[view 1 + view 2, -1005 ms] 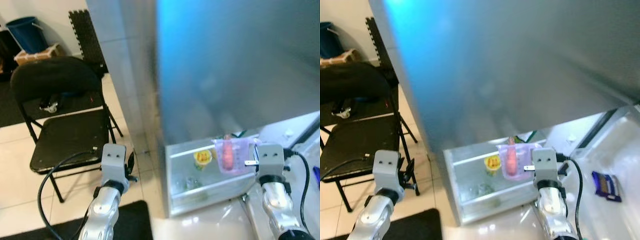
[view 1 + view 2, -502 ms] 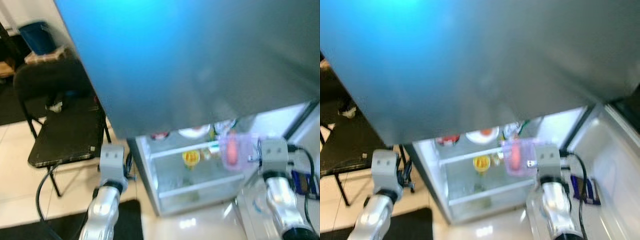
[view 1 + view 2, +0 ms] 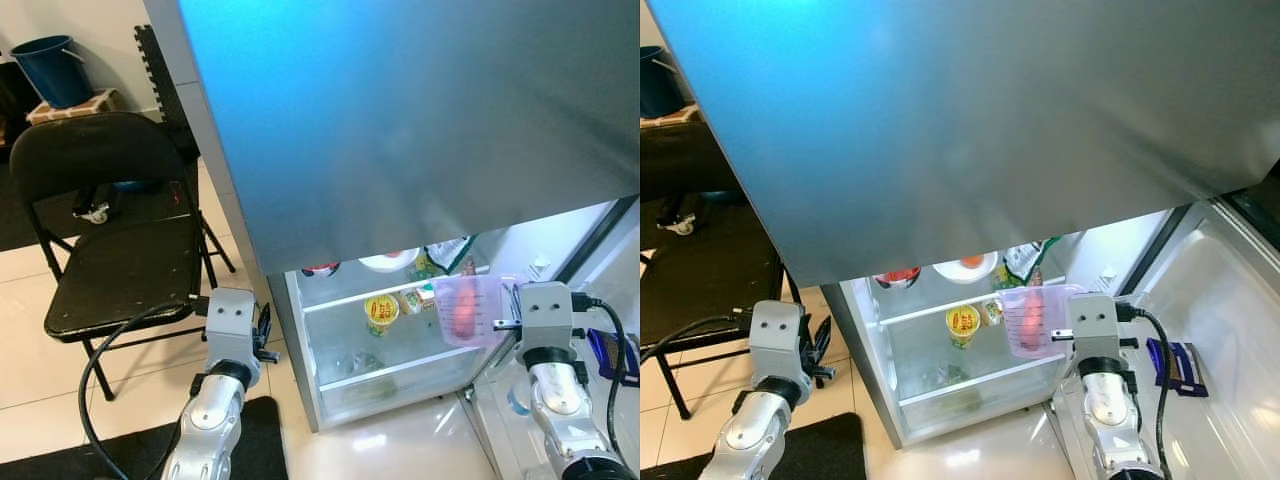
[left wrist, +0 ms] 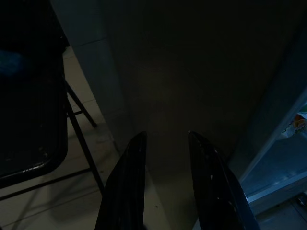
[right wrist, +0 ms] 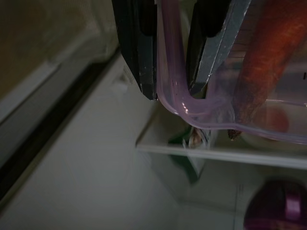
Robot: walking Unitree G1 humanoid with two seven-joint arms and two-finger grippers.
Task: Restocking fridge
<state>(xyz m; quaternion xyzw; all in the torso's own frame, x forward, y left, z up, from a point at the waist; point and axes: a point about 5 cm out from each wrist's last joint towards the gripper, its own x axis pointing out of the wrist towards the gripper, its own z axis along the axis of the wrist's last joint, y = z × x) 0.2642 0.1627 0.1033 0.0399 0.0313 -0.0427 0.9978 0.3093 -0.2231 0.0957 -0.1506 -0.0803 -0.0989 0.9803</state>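
A clear purple-tinted measuring cup [image 3: 468, 310] with a carrot [image 5: 268, 62] standing in it hangs in front of the open fridge [image 3: 940, 150], level with its glass shelf [image 3: 350, 298]. My right gripper [image 5: 172, 93] is shut on the cup's rim, one finger on each side of the wall. On the shelves sit a yellow cup [image 3: 380, 312], a white bowl [image 3: 965, 266] and a green packet [image 3: 1025, 260]. My left gripper [image 4: 167, 136] is open, low beside the fridge's left side [image 3: 262, 338], with nothing between its fingers.
The fridge door [image 3: 1230, 300] stands open at the right, with a blue packet [image 3: 1175, 365] on its shelf. A black folding chair [image 3: 110, 260] stands left of the fridge, a blue bucket [image 3: 52, 68] behind it. A dark mat [image 3: 100, 455] lies on the tiled floor.
The camera has swung and steadied, so more of the fridge's inside shows and the blur is gone. The cup stays in my right gripper before the shelf. The left arm looks unmoved.
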